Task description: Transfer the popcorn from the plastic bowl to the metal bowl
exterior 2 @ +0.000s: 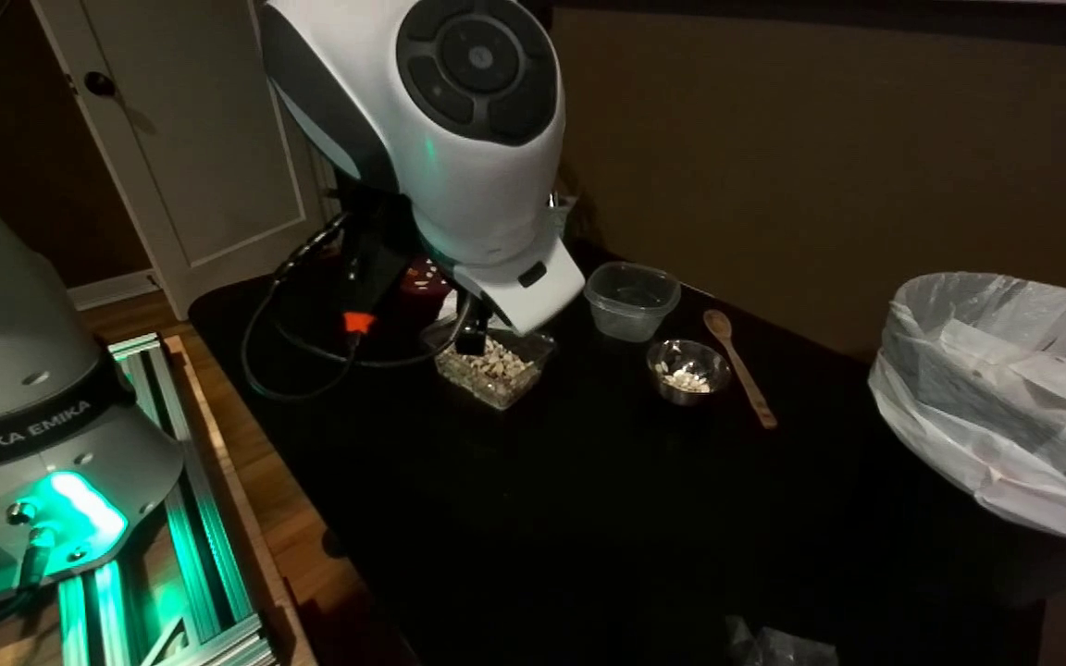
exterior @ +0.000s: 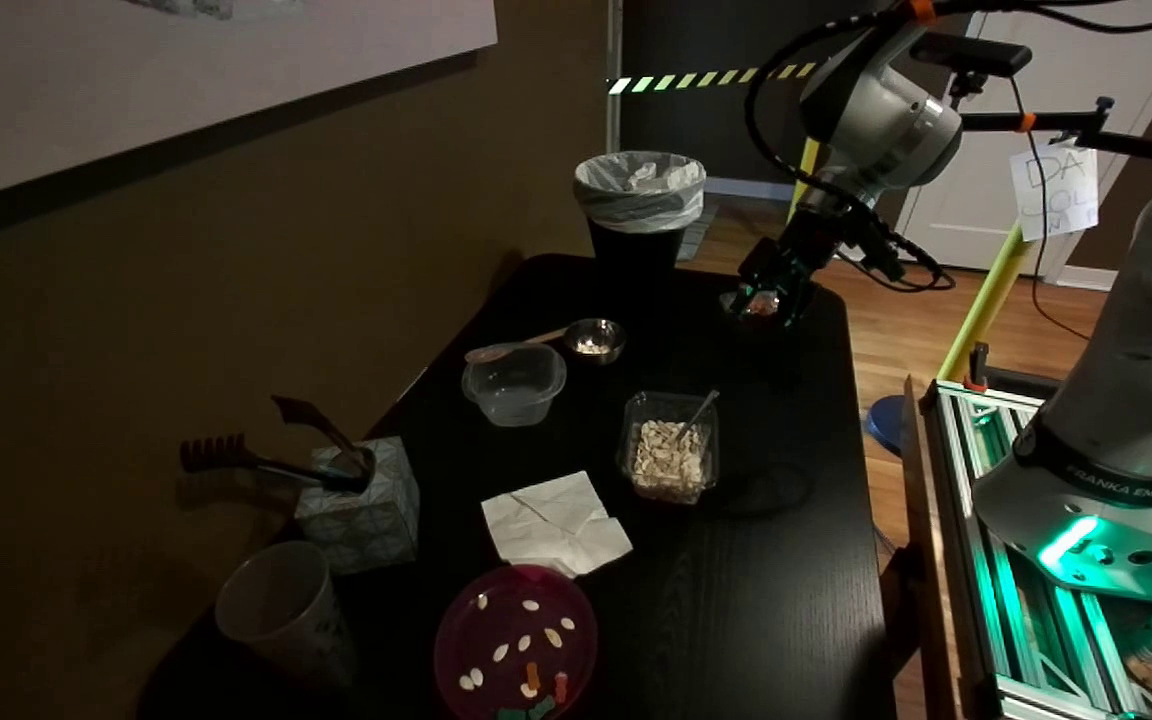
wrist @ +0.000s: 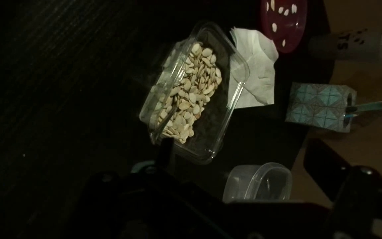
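Dozens of pale, flat seeds [wrist: 194, 89] lie heaped in a clear plastic box [wrist: 228, 116], banked toward one long side in the wrist view, with a slim utensil [exterior: 700, 413] leaning out over the rim. A smaller scatter of pale pieces [exterior 2: 686, 380] sits in the bottom of the metal bowl [exterior 2: 711, 359]; a wooden spoon [exterior 2: 744, 372] lies on the surface [exterior: 746, 610] just beside it. Near both box and bowl stands a translucent tub [exterior: 516, 408]. The gripper [wrist: 240, 146] hangs above the surface, its two fingers [wrist: 325, 166] spread well apart. In an exterior view, a white napkin [exterior: 556, 525] rests between the plastic box and a dark red plate [exterior: 476, 638] that bears white ovals [exterior: 501, 653] and coloured bits [exterior: 533, 676]. Beyond the metal bowl, a bin [exterior: 636, 245] lined with clear plastic stands upright.
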Action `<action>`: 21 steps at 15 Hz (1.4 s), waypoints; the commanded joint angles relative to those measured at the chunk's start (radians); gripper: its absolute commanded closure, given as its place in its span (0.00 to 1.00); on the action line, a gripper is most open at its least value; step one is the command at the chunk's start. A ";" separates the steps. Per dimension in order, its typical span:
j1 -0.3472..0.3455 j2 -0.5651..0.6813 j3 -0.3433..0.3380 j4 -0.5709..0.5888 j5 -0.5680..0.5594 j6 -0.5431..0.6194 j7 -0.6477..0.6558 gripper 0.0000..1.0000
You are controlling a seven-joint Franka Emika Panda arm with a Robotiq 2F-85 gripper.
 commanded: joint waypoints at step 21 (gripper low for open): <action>-0.137 0.311 0.135 0.087 0.346 -0.192 -0.533 0.00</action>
